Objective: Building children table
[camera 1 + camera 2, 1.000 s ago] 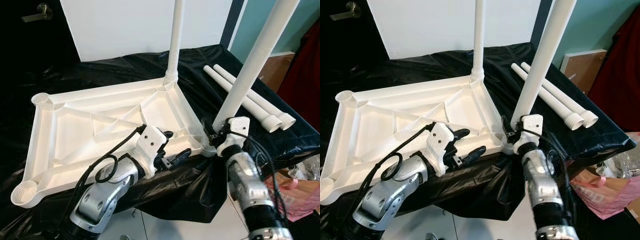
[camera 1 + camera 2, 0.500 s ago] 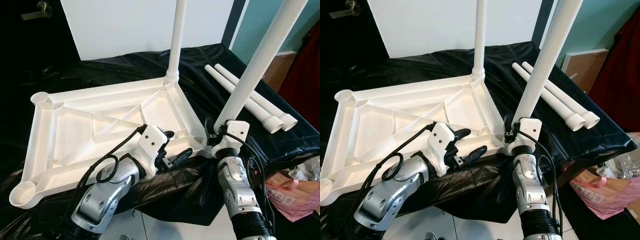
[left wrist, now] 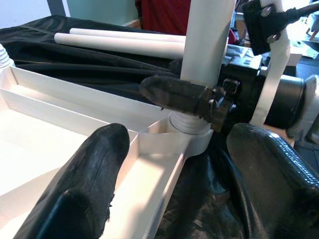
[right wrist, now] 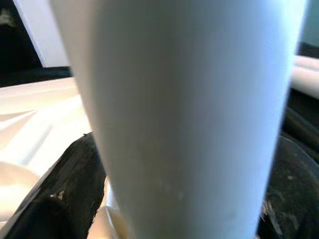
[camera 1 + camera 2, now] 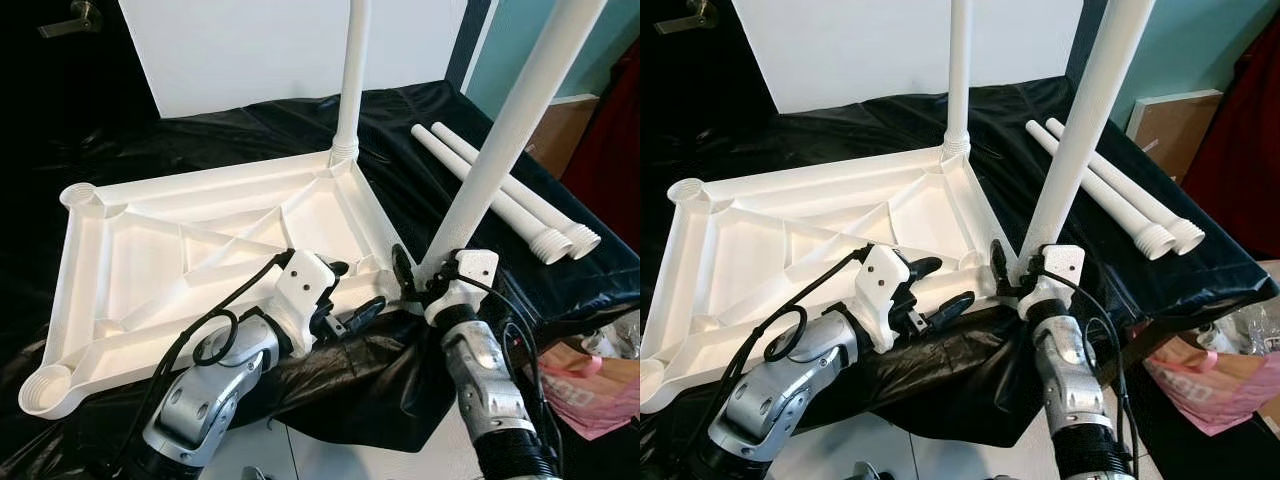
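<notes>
The right gripper (image 5: 1015,272) is open around the near leg (image 5: 1080,130) at the tabletop's (image 5: 200,250) corner socket, while the left gripper (image 5: 355,292) rests open alongside.

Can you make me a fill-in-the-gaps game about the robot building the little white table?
1. The white tabletop lies upside down on a ____ cloth.
2. The right gripper is open around the bottom of a table ____ at the near corner.
3. ____ loose legs lie side by side on the cloth.
4. The left gripper rests at the tabletop's near edge with its fingers ____.

Missing words: black; leg; Two; open
</notes>
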### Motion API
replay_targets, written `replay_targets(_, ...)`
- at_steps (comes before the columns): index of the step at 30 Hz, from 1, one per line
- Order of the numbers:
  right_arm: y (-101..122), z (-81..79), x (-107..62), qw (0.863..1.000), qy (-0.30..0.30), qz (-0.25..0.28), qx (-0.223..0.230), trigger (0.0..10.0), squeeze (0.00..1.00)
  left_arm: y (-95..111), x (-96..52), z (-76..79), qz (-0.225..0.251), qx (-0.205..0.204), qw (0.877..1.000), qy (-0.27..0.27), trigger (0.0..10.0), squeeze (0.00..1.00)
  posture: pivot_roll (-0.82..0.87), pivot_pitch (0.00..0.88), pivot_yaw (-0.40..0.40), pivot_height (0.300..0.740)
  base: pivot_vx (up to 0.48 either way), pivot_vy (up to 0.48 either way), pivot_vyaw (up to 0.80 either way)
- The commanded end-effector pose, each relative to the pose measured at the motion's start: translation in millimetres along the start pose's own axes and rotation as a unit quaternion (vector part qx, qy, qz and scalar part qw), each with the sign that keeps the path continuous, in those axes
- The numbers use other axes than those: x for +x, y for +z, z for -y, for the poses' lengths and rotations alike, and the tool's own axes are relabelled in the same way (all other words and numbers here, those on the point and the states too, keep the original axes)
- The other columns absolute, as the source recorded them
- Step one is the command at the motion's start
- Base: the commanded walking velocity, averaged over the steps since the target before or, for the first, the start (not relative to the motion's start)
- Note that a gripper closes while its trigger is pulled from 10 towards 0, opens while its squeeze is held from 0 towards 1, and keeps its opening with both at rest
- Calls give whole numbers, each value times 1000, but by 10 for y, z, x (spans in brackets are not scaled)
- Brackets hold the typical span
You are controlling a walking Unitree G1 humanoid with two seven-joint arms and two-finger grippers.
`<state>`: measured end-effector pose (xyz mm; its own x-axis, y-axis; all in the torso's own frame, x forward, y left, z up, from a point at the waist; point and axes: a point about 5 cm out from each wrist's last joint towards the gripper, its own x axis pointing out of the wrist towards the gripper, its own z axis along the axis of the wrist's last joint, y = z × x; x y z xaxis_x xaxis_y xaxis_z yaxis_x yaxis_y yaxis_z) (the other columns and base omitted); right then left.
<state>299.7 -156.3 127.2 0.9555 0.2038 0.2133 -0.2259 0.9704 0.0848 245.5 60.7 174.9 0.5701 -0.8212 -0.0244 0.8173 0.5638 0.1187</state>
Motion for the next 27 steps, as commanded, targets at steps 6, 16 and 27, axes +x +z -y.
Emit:
replay_targets(6,5,24,22,995,97,-19,-25,10000,0,-36,16,33,-7,-2,1000,-21,10000,0,-10,59,-16,740,0,0,0)
replay_targets(16,-30,170,79,983,167,-54,-59,10000,0,-93,12,57,-20,-1,999,-31,10000,0,-11,49,-9,740,0,0,0)
replay_targets(27,-83,283,116,980,177,-75,-58,0,0,-86,23,55,-19,-1,999,-32,10000,0,-7,44,-10,740,0,0,0)
